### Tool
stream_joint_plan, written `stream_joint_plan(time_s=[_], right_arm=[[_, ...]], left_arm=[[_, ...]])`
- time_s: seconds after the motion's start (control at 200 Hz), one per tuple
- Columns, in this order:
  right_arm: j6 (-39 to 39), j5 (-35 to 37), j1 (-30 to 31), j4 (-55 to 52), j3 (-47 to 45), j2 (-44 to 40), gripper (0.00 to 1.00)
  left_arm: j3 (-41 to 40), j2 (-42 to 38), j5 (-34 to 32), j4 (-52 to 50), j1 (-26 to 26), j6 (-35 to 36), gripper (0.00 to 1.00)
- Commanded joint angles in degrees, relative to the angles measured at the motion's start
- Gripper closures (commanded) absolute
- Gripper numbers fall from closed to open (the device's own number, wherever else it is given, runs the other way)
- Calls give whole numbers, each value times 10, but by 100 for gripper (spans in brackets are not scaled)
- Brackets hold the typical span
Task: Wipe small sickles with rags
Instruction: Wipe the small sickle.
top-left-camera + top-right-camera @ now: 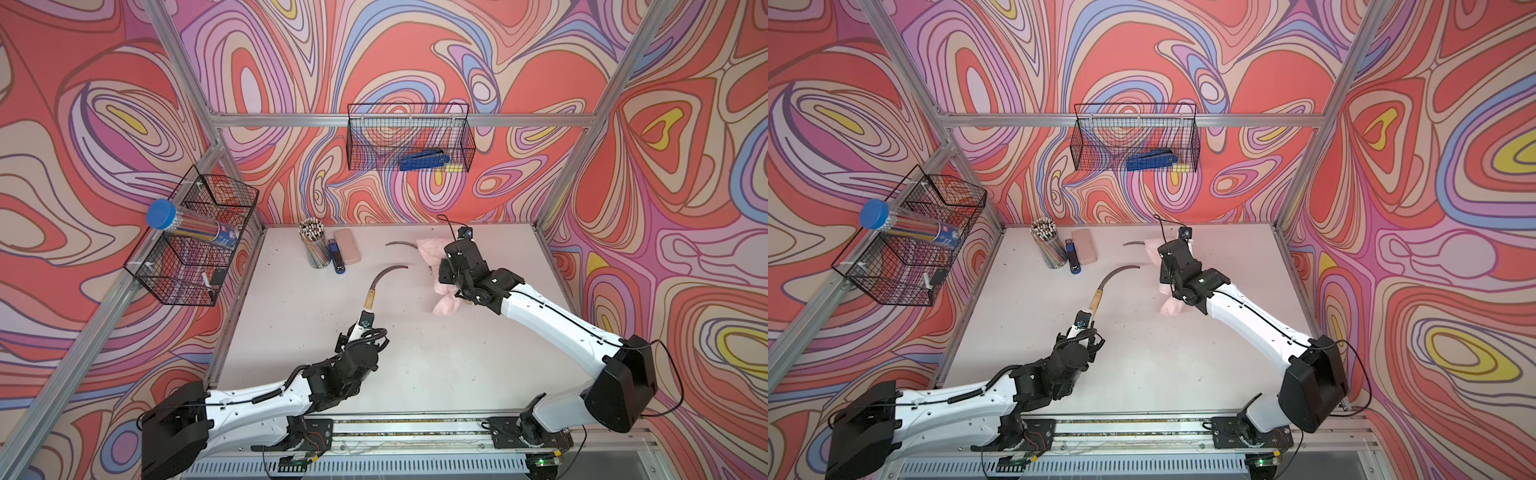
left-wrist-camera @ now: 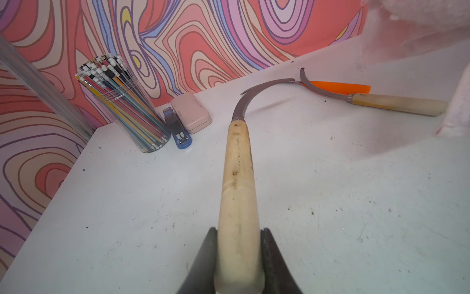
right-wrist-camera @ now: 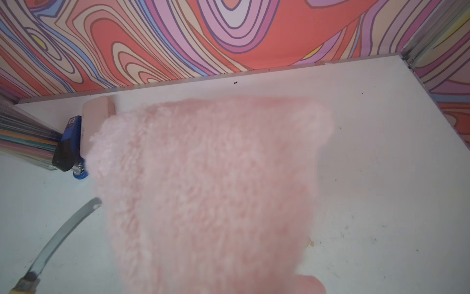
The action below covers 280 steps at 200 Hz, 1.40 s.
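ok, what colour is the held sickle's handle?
Pale wooden handle; left wrist view shows it best.

I can't read a single word, brand or number in any of my camera feeds. The clear pencil tube (image 1: 195,227), lying in the wire basket (image 1: 174,291) on the left wall, has a blue printed label near its base. In both top views that label is only a smear of pale marks. The blue stapler (image 3: 72,129) has a small square sticker on its back end. It shows up on the right wrist camera with a code-like pattern, but it is too soft for me to make out.
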Motion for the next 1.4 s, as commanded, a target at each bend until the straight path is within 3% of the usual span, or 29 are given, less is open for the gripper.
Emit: stream_joint_plan(time_s=[0.0,0.075,0.145,0.22,0.345,0.541,0.716,1.051,1.277,1.397], right_arm=[[7,-14,19,34,-41,-28,100],[8,-48,29,55,-70,-45,100],[8,-73,47,70,-93,-54,100],[9,-63,87,70,-106,-65,100],[16,-50,153,71,-116,-82,100],[35,-55,197,121,-152,-86,100],[35,-103,204,166,-139,-32,100],[42,-229,206,253,-96,102,100],[28,-341,216,318,-100,130,100],[19,-362,229,337,-110,131,100]], left_arm=[[-37,25,20,196,2,80,100],[-38,43,20,212,2,91,100],[-60,52,63,261,2,104,100],[-82,64,79,328,2,121,100],[-84,85,85,350,2,143,100],[-140,160,85,546,3,191,100],[-123,204,113,548,3,190,100],[-106,216,89,548,3,198,100],[-108,201,85,546,3,203,100],[-108,201,72,547,3,206,100]])
